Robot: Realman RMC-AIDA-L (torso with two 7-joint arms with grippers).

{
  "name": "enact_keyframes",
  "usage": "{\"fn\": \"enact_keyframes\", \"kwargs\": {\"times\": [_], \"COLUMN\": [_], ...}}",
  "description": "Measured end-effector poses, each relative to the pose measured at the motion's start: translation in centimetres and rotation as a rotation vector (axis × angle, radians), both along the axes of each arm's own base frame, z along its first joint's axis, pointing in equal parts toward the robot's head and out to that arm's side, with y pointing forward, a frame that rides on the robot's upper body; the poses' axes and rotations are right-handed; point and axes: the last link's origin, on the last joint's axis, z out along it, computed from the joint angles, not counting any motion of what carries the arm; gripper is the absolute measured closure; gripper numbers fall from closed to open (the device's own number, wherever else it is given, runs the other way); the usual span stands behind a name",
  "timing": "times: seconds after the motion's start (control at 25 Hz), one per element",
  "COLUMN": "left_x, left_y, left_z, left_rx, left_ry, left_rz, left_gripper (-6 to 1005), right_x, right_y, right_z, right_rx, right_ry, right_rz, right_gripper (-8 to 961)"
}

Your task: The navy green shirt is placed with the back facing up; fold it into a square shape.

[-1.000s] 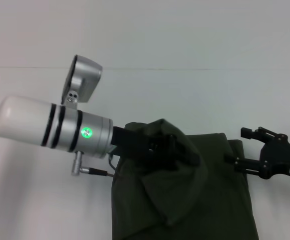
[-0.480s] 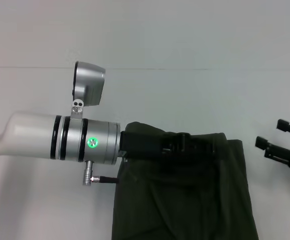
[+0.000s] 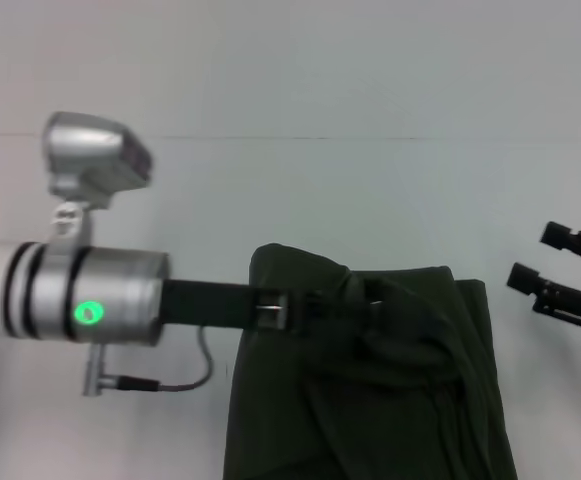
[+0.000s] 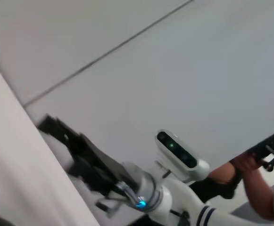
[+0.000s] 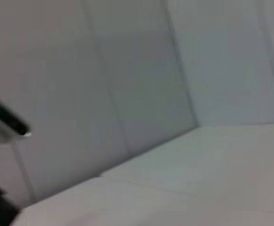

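The wide pale tabletop (image 3: 390, 200) carries the large dark olive-green knit shirt (image 3: 400, 400) at its near centre, already narrowed into a long band with rumpled folds at its far edge. The left arm's black tool (image 3: 345, 305) reaches in from the left over that far edge; I cannot tell whether it grips cloth. The right tool (image 3: 555, 270) hovers open, off the shirt's right side. I judge a lengthwise fold comes next, needing a firm pinch. Only the left wrist view shows a bystander's hand (image 4: 245, 162).
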Motion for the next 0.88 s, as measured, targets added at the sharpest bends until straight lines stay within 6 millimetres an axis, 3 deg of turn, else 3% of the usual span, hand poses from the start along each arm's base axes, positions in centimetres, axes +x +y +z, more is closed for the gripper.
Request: {"fn": "enact_keyframes", "kwargs": {"times": [0.08,0.32,0.48,0.72,0.88], "left_x": [-1.6,-7.2,-9.5,-12.3,-12.7], "left_y": [-0.3,-0.6,-0.8,-0.5,-0.3], "left_z": [1.3,4.9,5.7,5.4,5.1], "left_rx": [0.101,0.372,0.455,0.516,0.52], "left_ry": [-0.004,0.096,0.161,0.295,0.332], "left_rz": [-0.032,-0.006,0.058,0.148,0.162], "left_gripper": [102,105,107,111,111], "right_x": [-1.5,-4.4,-5.7,-5.5,-4.8], "right_y": [-0.5,-1.2,-1.8,-2.6,-2.9], "right_z": [-0.4,-2.6,-4.4,-7.1,-8.2], "right_rx": [-0.05,-0.193,-0.314,-0.427,-0.467], "right_ry": [-0.002,-0.032,-0.03,-0.05,-0.074], "right_rz": [0.109,0.322,0.405,0.376,0.311], "right_gripper": [25,25,25,25,25]}}
